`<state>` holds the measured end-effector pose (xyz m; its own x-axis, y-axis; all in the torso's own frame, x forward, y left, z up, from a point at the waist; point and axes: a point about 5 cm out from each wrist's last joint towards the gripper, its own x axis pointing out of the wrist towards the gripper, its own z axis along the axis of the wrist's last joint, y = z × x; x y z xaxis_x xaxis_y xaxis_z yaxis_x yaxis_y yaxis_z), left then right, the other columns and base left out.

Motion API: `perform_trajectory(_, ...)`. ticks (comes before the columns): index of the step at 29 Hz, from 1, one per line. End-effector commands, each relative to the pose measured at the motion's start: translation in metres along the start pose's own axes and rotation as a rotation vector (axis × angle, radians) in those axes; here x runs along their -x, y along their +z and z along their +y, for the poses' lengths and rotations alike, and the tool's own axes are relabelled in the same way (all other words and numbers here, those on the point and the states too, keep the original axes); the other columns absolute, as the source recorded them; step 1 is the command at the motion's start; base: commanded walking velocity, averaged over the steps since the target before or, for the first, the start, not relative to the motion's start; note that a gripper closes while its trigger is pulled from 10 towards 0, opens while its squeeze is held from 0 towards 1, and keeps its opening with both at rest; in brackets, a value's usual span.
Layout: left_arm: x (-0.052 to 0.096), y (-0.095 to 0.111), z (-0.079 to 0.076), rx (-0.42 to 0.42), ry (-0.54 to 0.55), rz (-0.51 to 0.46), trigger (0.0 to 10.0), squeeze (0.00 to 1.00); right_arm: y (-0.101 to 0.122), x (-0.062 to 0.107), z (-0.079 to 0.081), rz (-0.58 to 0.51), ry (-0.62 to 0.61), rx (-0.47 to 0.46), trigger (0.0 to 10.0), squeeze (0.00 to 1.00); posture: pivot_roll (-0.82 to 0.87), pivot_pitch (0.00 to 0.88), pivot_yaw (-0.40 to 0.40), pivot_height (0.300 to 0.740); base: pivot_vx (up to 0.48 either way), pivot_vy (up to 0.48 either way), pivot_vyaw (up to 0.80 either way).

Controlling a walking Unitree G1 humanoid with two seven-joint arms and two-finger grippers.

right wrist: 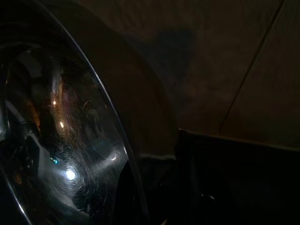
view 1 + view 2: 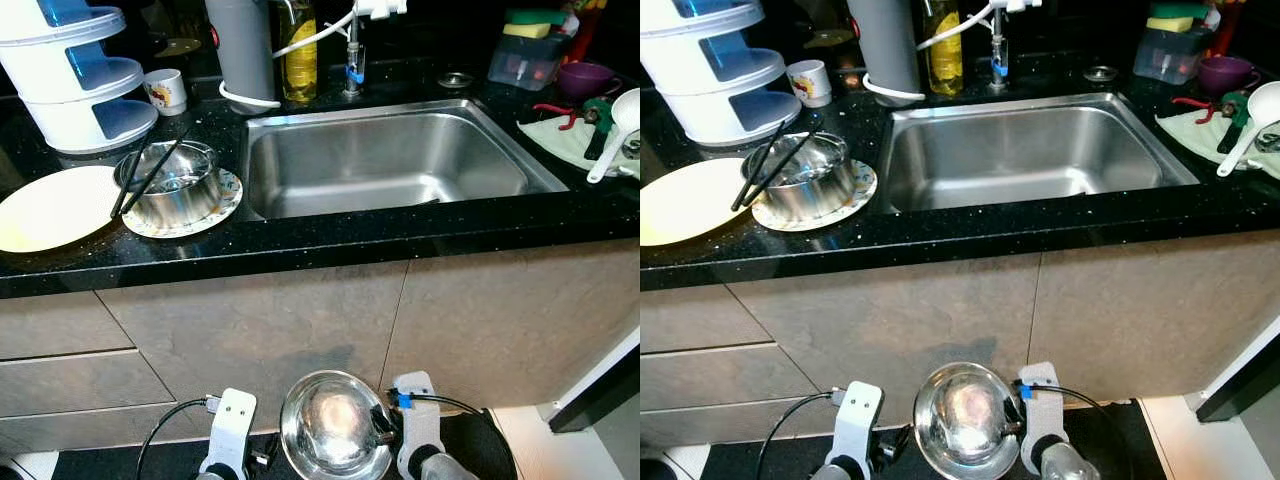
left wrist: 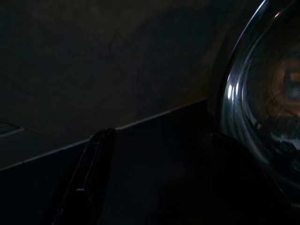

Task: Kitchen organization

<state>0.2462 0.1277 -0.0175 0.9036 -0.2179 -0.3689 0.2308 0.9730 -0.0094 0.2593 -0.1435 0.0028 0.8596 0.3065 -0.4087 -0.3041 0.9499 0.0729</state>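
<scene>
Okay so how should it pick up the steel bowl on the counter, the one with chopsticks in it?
Probably by the rim of the steel bowl on its near right side, coming from above. The chopsticks lean across the left part, and the bowl sits on a plate, so its low sides are harder to reach.

Both arms are cut off by the lower edge; the steel bowl [image 2: 335,425] hides the right gripper's fingertips.

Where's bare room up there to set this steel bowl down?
The stainless sink basin is bare. A counter strip runs along its front edge. Left is crowded: cream plate, steel pot with chopsticks. Right holds a cloth with utensils.
</scene>
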Motion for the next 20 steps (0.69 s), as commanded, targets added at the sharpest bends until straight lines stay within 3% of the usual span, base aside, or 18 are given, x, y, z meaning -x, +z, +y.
perform_trajectory(1,0.005,-0.008,-0.001,0.012,-0.01,0.015,10.0,0.0,-0.003,0.001,0.006,0.019,0.025,0.028,10.0,0.0,-0.22,0.173,0.047,0.74,0.0,0.0,0.0)
perform_trajectory(8,0.012,-0.015,0.006,0.066,0.053,0.011,10.0,0.0,-0.003,0.003,0.003,-0.005,-0.019,0.068,10.0,0.0,-0.23,0.167,0.042,0.74,0.0,0.0,0.0)
perform_trajectory(16,0.013,-0.02,0.005,0.041,0.058,0.042,10.0,0.0,-0.003,0.005,0.001,-0.001,-0.047,0.108,10.0,0.0,-0.23,0.161,0.028,0.74,0.0,0.0,0.0)
perform_trajectory(20,0.012,-0.016,0.001,0.041,0.067,0.017,10.0,0.0,-0.001,0.007,-0.004,-0.009,-0.044,0.172,10.0,0.0,-0.23,0.147,-0.012,0.74,0.0,0.0,0.0)
